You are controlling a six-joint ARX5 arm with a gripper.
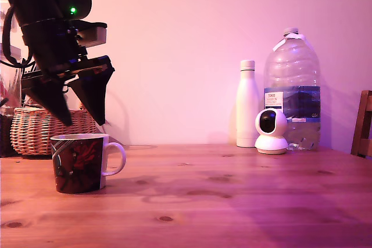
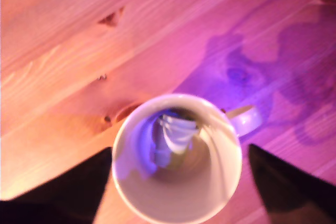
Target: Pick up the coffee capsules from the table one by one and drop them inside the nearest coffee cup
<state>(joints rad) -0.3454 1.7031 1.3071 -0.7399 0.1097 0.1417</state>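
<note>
Here the gripper [image 1: 81, 121] hangs just above the coffee cup [image 1: 77, 164], its dark jaws spread wide and holding nothing. The squat mug shows a red-and-black pattern, white rim and white loop handle toward three o'clock in the exterior view. In the wrist view, a pale ridged coffee capsule [image 2: 177, 134] lies inside the cup's white interior. The cup stands on the knotty pine table [image 1: 232, 201].

Light: dim, pink-violet cast | Shadows: soft purple on table [image 1: 232, 201] | Focus: exterior view sharp, wrist view blurred
</note>
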